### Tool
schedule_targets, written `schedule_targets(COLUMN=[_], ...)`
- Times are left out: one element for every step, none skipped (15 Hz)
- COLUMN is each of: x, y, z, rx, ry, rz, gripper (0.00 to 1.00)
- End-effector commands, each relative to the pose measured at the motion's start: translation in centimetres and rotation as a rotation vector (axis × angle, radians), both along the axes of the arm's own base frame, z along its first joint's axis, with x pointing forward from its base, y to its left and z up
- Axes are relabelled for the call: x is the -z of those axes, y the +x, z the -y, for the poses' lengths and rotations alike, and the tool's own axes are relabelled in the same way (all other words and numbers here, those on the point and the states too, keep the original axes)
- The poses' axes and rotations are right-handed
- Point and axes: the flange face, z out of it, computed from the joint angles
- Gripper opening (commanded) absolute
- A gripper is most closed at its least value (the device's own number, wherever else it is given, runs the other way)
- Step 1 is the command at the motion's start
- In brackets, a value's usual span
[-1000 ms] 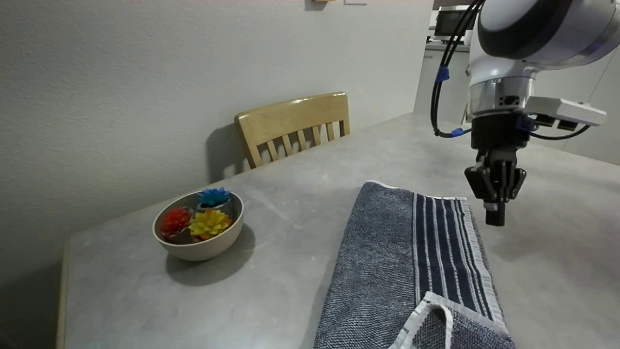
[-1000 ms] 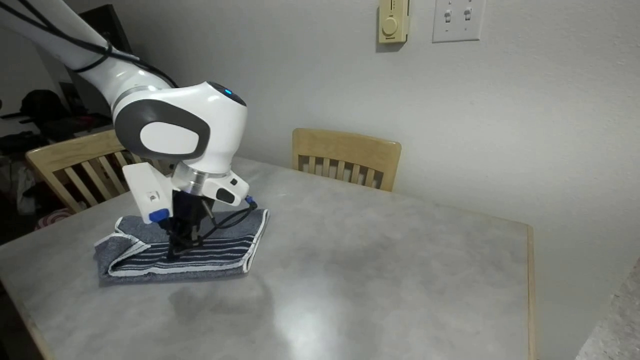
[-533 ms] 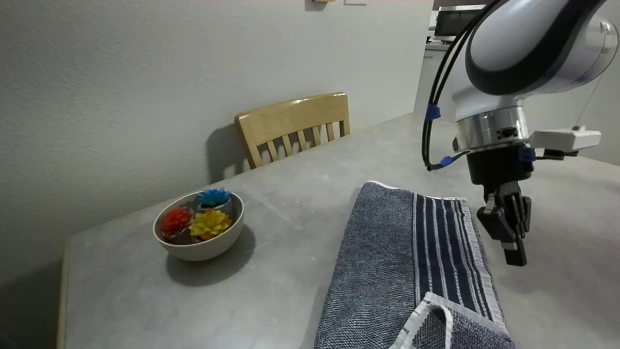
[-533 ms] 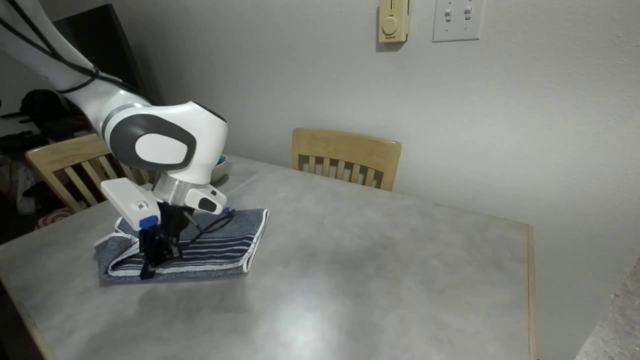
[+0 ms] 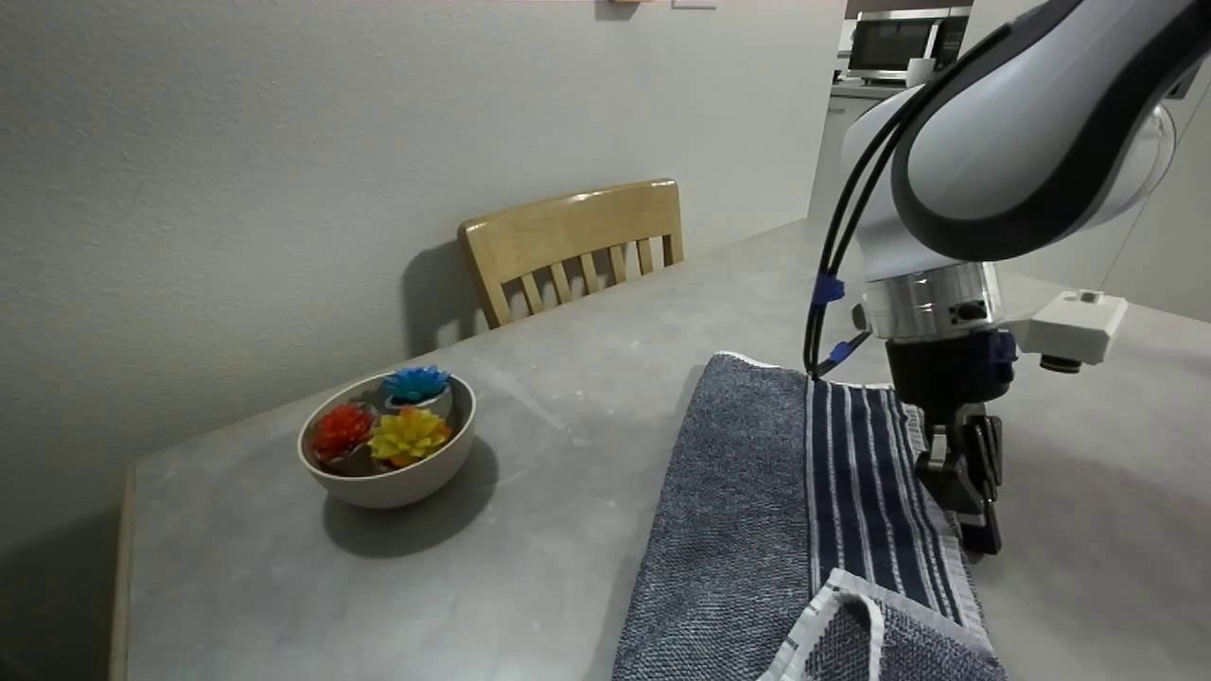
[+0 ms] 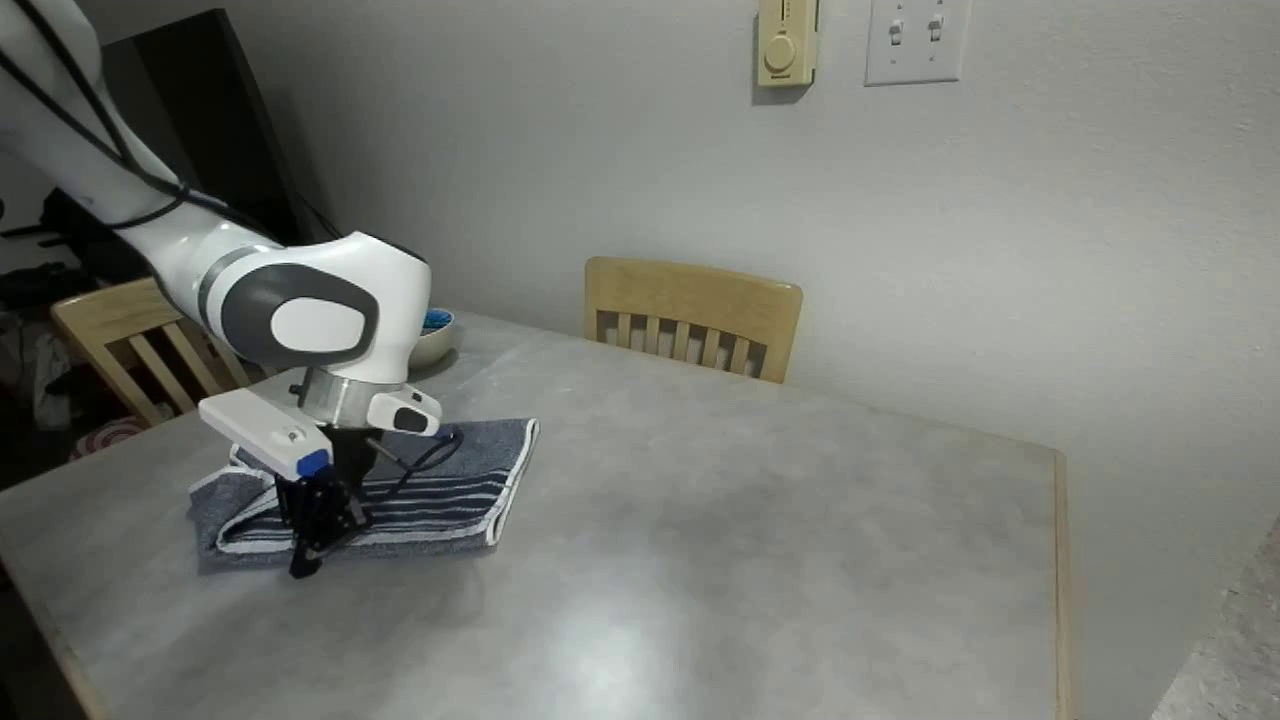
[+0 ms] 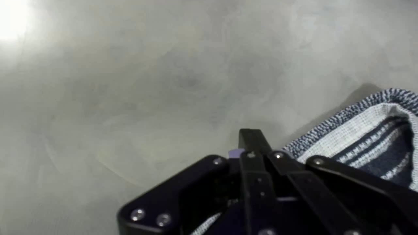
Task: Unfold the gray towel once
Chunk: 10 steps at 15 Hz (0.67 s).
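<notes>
Your mottled gray, wood-edged counter [image 6: 800, 560] catches a white glare [image 6: 605, 665], two light-brown wooden slat-backed chairs [image 6: 690, 285] stand at its edges, and behind it you have a pale gray wall [image 6: 1100, 250] bearing a beige boxy dial control [image 6: 782, 50] and a white double-switch plate [image 6: 915, 50], with a silver-and-black microwave [image 5: 887, 44] farther off.

Dim light, white glare on tabletop [image 6: 680, 560], shadow beside bowl [image 5: 393, 491], wrist view soft

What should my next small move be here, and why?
Probably open the gripper slightly: it is shut, at the edge of the gray towel, and pinching the white hem, which lies atop a blue-gray layer, would need parted jaws. Towel contact is unclear.
</notes>
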Motion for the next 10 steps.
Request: schedule_targets(x=[0.4,0.0,-0.3,-0.7,-1.2,-1.9,-2.5,-3.2,-3.7,-4.6], y=[0.1,0.0,-0.1,-0.3,-0.4,-0.7,-1.1,-1.5,-1.9,-2.3], z=[-1.6,-2.2,-2.5,-2.9,-3.3,-3.7,-4.0,-4.4,-4.5,-4.8], rx=[-0.025,-0.023,-0.026,-0.029,-0.026,-0.022,-0.019,-0.011,-0.009,-0.006], ry=[0.013,0.015,0.014,0.014,0.012,0.014,0.018,0.022,0.028,0.035], rz=[0.094,0.112,0.128,0.154,0.173,0.188,0.202,0.208,0.212,0.223], gripper=[0.00,0.00,0.00,0.00,0.00,0.00,0.00,0.00,0.00,0.00])
